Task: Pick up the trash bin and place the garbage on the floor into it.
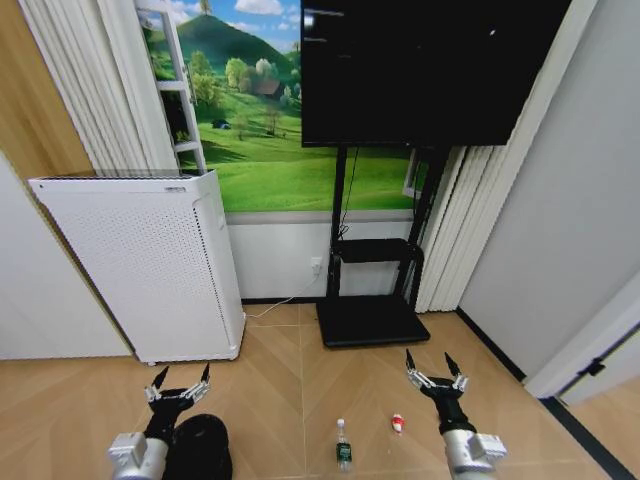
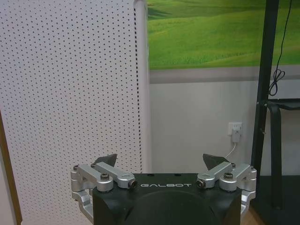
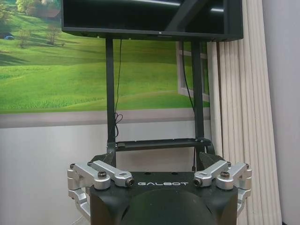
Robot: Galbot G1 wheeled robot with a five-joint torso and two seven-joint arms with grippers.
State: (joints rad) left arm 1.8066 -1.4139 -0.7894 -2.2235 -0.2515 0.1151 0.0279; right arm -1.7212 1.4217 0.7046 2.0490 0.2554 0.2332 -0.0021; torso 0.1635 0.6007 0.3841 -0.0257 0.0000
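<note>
Hovering left gripper above trash bin, fingers spread

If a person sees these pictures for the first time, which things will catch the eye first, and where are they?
First comes the big dark screen on its black stand, against the green landscape mural, with the tall white perforated appliance at the left. Lower down, both open grippers are raised over the wooden floor: the left gripper above the trash bin, the right gripper near the small bottle and a red-and-white wrapper.
</note>
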